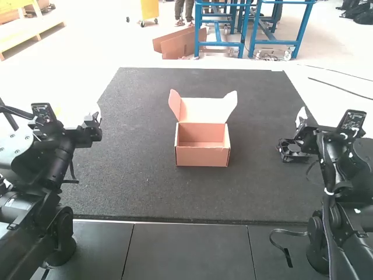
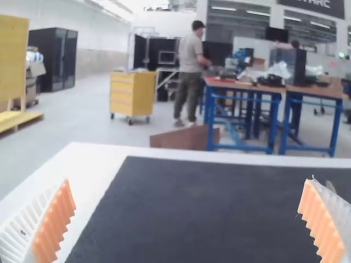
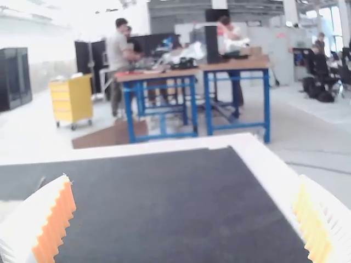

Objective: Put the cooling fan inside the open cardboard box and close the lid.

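A brown cardboard box (image 1: 202,151) stands open at the middle of the black mat (image 1: 140,157), its lid (image 1: 204,107) raised at the back. The black cooling fan (image 1: 291,151) lies on the mat near its right edge, well right of the box. My right gripper (image 1: 303,121) is held high above the mat near the fan, open, with nothing between its fingers (image 3: 55,224). Far left of the box, my left gripper (image 1: 94,121) hangs open over the mat's left edge, and its orange-padded fingers (image 2: 52,227) are spread wide and empty.
The mat sits on a white tabletop (image 1: 81,81). Dark panels (image 1: 186,251) line the near edge in front of the arms' bases. Open mat lies between the box and each gripper.
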`<state>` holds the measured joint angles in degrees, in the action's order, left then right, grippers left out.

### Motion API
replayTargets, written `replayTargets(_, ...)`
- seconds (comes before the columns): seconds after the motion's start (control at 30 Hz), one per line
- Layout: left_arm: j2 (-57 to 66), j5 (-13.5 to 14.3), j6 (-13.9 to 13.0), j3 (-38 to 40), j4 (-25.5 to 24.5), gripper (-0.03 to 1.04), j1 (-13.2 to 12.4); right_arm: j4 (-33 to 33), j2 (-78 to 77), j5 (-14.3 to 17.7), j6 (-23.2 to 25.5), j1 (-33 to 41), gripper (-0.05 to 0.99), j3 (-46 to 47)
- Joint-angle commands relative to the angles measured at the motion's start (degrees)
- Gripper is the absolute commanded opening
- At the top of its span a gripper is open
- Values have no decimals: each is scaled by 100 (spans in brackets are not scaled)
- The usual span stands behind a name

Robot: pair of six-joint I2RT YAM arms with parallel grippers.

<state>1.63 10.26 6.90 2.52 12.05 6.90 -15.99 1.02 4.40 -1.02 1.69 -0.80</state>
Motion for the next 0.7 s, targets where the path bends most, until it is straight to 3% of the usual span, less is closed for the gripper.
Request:
replayTargets(0.0,338,-15,-13,583,104,97,5,-45,294,-36,75,-73,91,-579)
replayTargets(0.2,1296,-7,-22,1356,-19,97,5,237,1102,184,75,-73,91,-1432)
replayTargets(0.33,1780,2,-13,1892,-300,97,-13,975,1603,219,225,-82,91,-2197)
replayTargets(0.53,2324,2,-13,2903,-1548,97,14,2390,2561,509,409,-82,91,-3480)
replayTargets(0.67,2702,2,-4,3562,-2480,97,14,3497,3379,526,594,-99,91,-4376)
